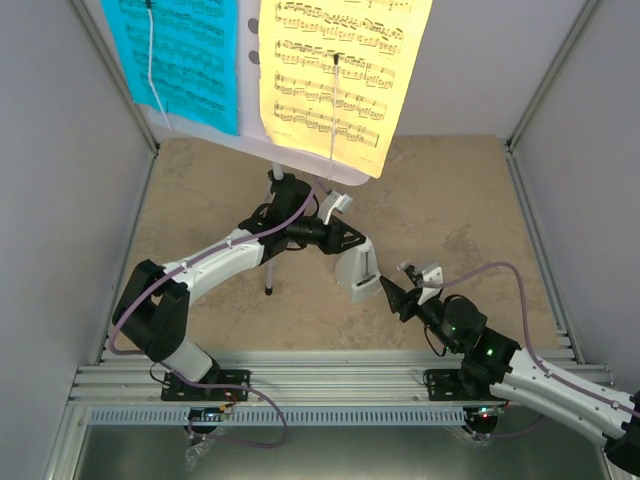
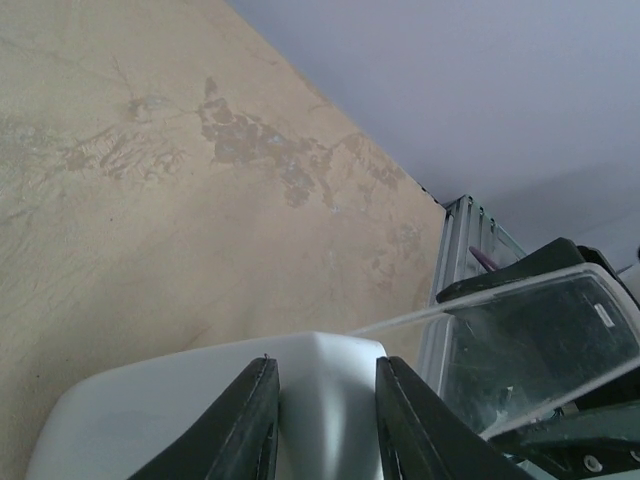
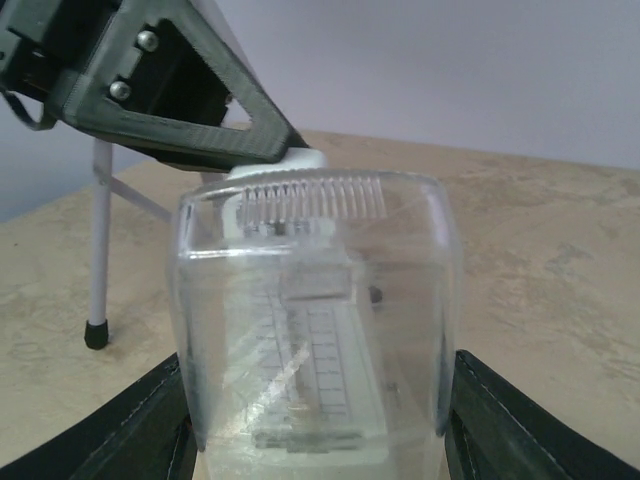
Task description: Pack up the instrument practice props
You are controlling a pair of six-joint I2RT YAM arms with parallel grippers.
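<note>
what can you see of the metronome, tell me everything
The metronome is a small pale grey pyramid, plastic by the look, upright near the middle of the beige table, just right of the tripod in the top view. Held off its front is a clear cover with a ribbed strip at the top and a ruled scale behind it. The left gripper pinches its narrow top from above; the right gripper clasps the cover's sides.

The left tool sits atop the metronome, the right tool holding its detached clear cover.
</note>
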